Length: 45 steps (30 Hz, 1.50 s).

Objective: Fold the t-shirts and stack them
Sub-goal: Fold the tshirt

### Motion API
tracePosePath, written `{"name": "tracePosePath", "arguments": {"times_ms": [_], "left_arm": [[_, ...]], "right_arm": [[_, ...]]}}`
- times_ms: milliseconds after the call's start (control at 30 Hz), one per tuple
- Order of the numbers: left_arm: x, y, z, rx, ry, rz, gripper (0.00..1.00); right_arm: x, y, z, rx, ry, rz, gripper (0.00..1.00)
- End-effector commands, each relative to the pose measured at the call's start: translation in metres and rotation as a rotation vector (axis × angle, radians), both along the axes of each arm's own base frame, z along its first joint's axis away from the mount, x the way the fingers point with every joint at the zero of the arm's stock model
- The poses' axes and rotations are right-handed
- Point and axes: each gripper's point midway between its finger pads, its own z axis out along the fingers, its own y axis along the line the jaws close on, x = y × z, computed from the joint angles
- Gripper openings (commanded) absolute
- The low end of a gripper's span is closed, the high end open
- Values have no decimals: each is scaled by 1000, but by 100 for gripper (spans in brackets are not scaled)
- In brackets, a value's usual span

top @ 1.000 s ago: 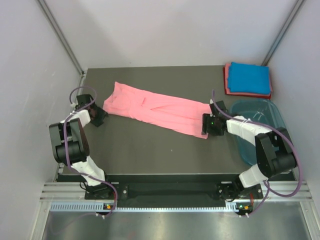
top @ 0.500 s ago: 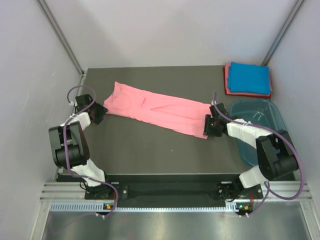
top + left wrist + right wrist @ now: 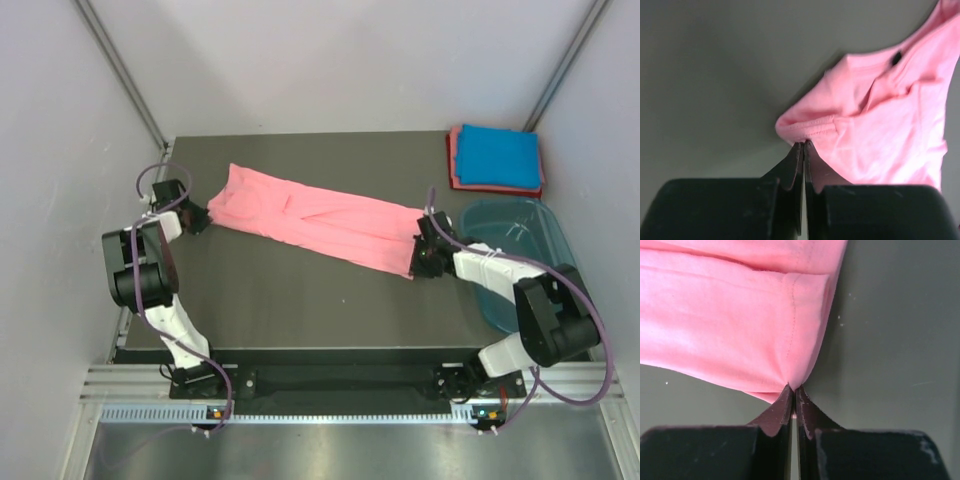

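A salmon-pink t-shirt (image 3: 315, 222) lies folded into a long strip, running diagonally across the dark table (image 3: 300, 300). My left gripper (image 3: 203, 217) is shut on its left end; the left wrist view shows the hem corner of the salmon-pink t-shirt (image 3: 880, 135) pinched at the tips of that left gripper (image 3: 804, 144). My right gripper (image 3: 415, 262) is shut on the strip's right lower corner, and the cloth of the salmon-pink t-shirt (image 3: 730, 320) puckers at the tips of the right gripper (image 3: 793, 387). A folded blue t-shirt (image 3: 498, 155) rests on a folded reddish-pink t-shirt (image 3: 456, 168) at the back right corner.
A translucent teal tub (image 3: 520, 255) stands at the table's right edge, partly beneath my right arm. Grey walls close in the table on the left, back and right.
Both grippers have closed on the ends of the pink strip. The left one slid a little toward the back of the table, to the shirt's left end; the right one moved slightly in on the right corner.
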Motion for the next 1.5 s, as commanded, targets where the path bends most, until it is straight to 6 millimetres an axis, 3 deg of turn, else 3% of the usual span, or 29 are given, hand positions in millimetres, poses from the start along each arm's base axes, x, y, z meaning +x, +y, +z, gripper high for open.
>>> {"name": "tracePosePath", "arguments": {"times_ms": [0,33,100,133,167,233,333,400,433,467,533,567,600,633,733,767,833,867,967,1100,1167,1200,1233,1267,1300,1333,1367,1400,1467], "left_arm": [[28,19,15,33,-60,29,0],[42,22,24,41,-110,26,0],[56,21,16,21,-123,16,0],[67,24,23,18,-147,13,0],[72,21,11,-8,-132,2,0],[89,21,17,-12,-180,-18,0],[109,20,3,-41,-188,-49,0],[122,14,4,-70,-216,-96,0],[135,15,15,-69,-254,-114,0],[139,15,3,-79,-242,-125,0],[152,13,1,-93,-248,-158,0],[155,15,1,-83,-248,-169,0],[158,15,0,-80,-247,-176,0],[164,17,2,-74,-259,-186,0],[176,19,14,-53,-293,-218,0],[178,18,9,-58,-288,-233,0],[184,15,19,-88,-305,-273,1],[181,13,21,-104,-290,-281,14],[171,20,38,-56,-264,-267,37],[134,37,39,-6,-93,-177,44],[104,36,42,-20,11,-133,45],[84,29,27,-47,65,-131,45],[78,25,49,-42,20,-124,45],[70,15,52,-47,6,-142,45],[48,3,35,-74,48,-155,46],[42,-7,56,-61,4,-166,46],[34,-21,59,-69,-13,-203,46],[14,-37,46,-99,23,-234,46],[-4,-76,60,-95,-10,-337,46]], "right_arm": [[-2,7,8,61,-25,-67,0],[-4,10,5,90,-30,-87,0],[-7,21,7,171,-32,-156,0],[-13,23,2,191,-21,-176,0],[-13,32,5,245,-25,-226,0],[-17,40,4,266,-25,-269,0],[-27,60,3,311,-9,-388,0],[-36,82,2,318,-6,-390,0],[-40,90,2,318,-1,-398,0],[-53,107,-3,317,25,-399,0],[-56,125,2,314,24,-431,0],[-70,137,-5,284,48,-409,0],[-77,135,-9,239,55,-426,2],[-76,150,0,263,54,-452,5],[-88,170,8,213,52,-435,25],[-91,176,9,193,46,-410,34],[-88,186,22,181,22,-359,38],[-88,187,25,176,19,-341,40],[-82,186,43,175,-16,-262,43],[-69,175,64,204,-41,-67,47],[-55,163,73,214,-53,61,48],[-50,154,72,196,-53,105,48],[-42,143,72,151,-73,192,48],[-23,122,71,139,-73,179,50],[-17,114,74,132,-57,210,51],[1,91,69,86,-64,222,54],[5,87,68,95,-49,257,57],[13,78,69,75,-45,264,58],[28,53,52,19,-7,286,61]]}}
